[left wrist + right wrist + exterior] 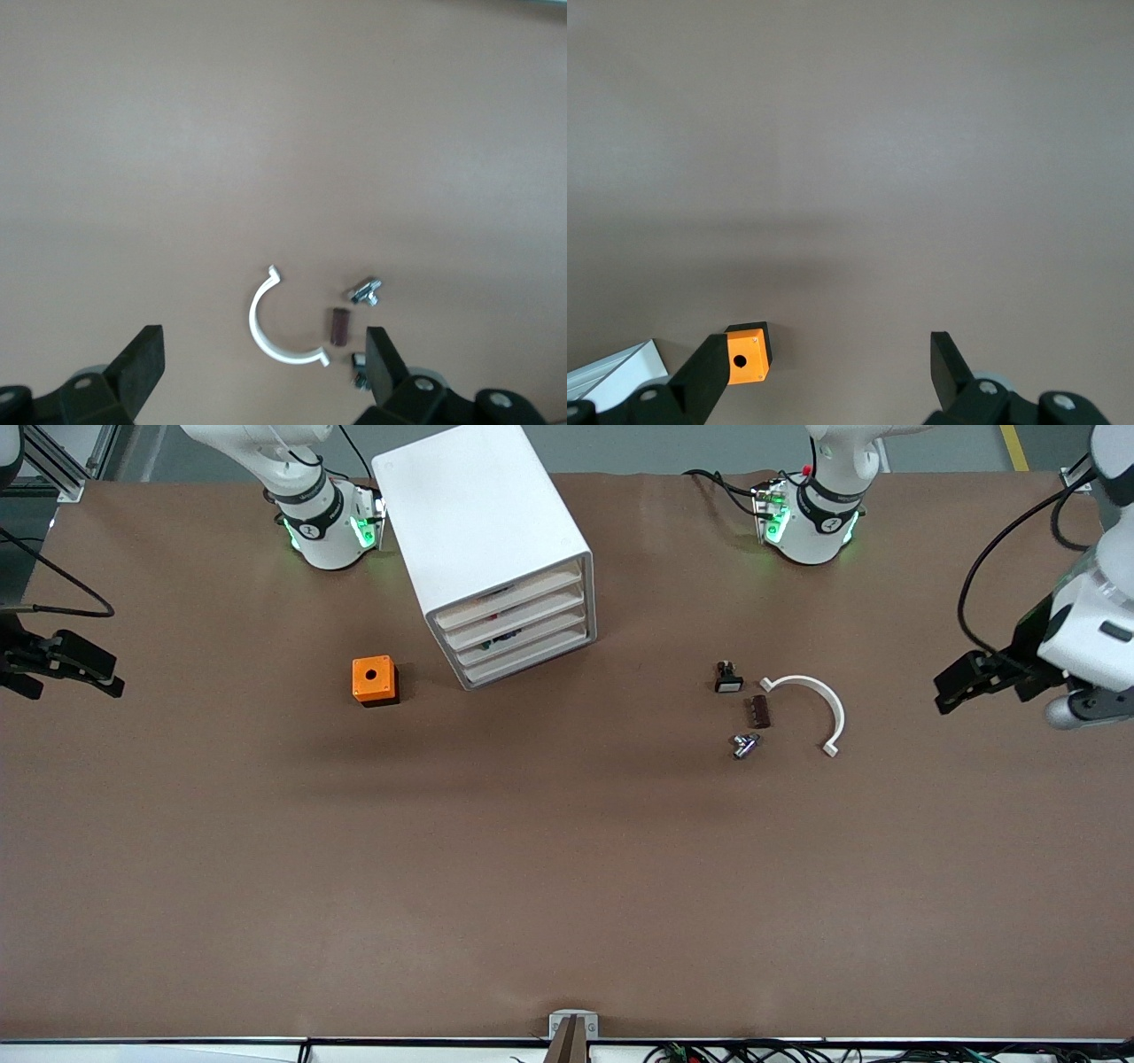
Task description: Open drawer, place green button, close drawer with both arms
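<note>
The white cabinet (483, 522) stands near the right arm's base, and its four stacked drawers (523, 638) are all pushed in. The green-capped button is not in view. My left gripper (952, 691) hangs open and empty over the left arm's end of the table. In the left wrist view (263, 367) its fingers stand wide apart, above a group of small parts. My right gripper (102, 673) hangs open and empty over the right arm's end of the table. It is also open in the right wrist view (828, 372).
An orange box with a hole (374, 680) (749, 354) sits beside the cabinet. A black switch with a white face (728, 677), a brown block (759, 711) (338, 326), a metal part (744, 745) (365, 290) and a white half ring (811, 704) (266, 328) lie toward the left arm's end.
</note>
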Controlling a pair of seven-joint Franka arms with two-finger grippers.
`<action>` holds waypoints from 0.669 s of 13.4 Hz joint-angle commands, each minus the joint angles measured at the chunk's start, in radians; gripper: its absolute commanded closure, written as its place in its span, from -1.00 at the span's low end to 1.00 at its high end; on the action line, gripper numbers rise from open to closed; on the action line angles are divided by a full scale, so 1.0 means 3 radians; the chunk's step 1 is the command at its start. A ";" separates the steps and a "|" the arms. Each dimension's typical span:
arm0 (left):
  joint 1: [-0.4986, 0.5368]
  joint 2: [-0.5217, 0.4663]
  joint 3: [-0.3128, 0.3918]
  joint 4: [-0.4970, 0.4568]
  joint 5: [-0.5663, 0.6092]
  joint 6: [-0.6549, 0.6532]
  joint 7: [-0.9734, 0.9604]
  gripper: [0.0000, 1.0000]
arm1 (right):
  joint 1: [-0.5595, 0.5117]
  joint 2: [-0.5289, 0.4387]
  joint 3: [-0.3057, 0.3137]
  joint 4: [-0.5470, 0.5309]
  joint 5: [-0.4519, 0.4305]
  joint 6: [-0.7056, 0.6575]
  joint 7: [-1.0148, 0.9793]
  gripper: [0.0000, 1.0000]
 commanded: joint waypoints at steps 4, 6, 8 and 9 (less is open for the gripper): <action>0.0009 -0.0328 0.0095 -0.0098 -0.0139 -0.0295 0.0238 -1.00 | -0.0053 -0.0009 0.0054 0.0036 -0.0048 -0.0038 -0.0027 -1.00; -0.0179 -0.0507 0.0350 -0.0297 -0.0262 -0.0310 0.0361 -1.00 | -0.0053 -0.0009 0.0054 0.0036 -0.0048 -0.0038 -0.0022 -1.00; -0.0344 -0.0595 0.0489 -0.0410 -0.0262 -0.0315 0.0310 -1.00 | -0.0053 -0.0009 0.0054 0.0036 -0.0048 -0.0038 -0.0022 -1.00; -0.0344 -0.0595 0.0489 -0.0395 -0.0262 -0.0325 0.0310 -1.00 | -0.0053 -0.0009 0.0054 0.0036 -0.0048 -0.0038 -0.0017 -1.00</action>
